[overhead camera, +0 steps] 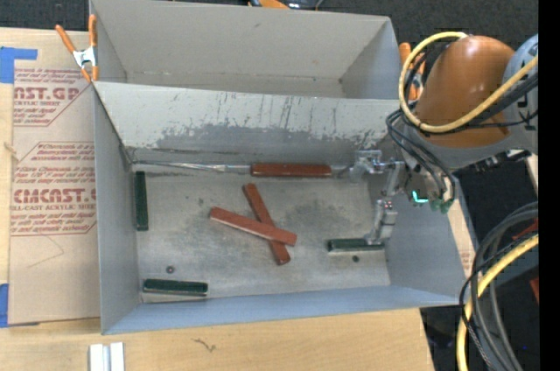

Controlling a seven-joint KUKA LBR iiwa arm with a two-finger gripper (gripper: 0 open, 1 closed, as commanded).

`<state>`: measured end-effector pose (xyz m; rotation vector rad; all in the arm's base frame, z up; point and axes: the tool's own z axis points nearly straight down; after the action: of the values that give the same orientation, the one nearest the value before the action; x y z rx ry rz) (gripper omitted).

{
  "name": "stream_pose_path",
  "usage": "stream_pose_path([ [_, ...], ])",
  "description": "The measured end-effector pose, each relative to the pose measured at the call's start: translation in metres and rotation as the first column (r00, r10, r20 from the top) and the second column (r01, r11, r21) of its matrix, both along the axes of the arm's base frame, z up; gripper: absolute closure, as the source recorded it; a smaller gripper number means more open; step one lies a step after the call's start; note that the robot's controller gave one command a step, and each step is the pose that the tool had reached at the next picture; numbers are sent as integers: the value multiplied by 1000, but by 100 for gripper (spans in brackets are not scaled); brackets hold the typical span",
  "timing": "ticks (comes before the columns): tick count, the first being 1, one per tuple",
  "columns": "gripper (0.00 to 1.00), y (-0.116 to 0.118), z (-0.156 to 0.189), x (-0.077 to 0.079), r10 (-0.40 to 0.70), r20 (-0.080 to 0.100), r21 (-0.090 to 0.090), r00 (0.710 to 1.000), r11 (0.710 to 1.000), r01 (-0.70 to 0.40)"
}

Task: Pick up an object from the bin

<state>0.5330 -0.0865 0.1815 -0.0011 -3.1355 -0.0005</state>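
My hand (pixel 382 227) hung low at the right side of the grey bin (pixel 262 98), close to its right wall, and its tip stood at the right end of a short dark green bar (pixel 348 245) that lay flat on the floor in the lower right of the frame. I could not tell whether my hand was open or closed, nor whether it touched the bar. Left of it, near the middle of the floor, two red-brown sticks lay crossed, a flatter one (pixel 232 220) over a steeper one (pixel 255 199). Another red-brown stick (pixel 291 171) lay along the foot of the back wall. Two more dark green bars lay well apart from me: one (pixel 140 200) upright in the frame by the left wall, one (pixel 175 286) along the front wall at lower left.
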Motion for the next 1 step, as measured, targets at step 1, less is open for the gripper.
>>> stream_pose_path([
  [1,0,4,-113,-11,258,1,2,966,966,-258],
])
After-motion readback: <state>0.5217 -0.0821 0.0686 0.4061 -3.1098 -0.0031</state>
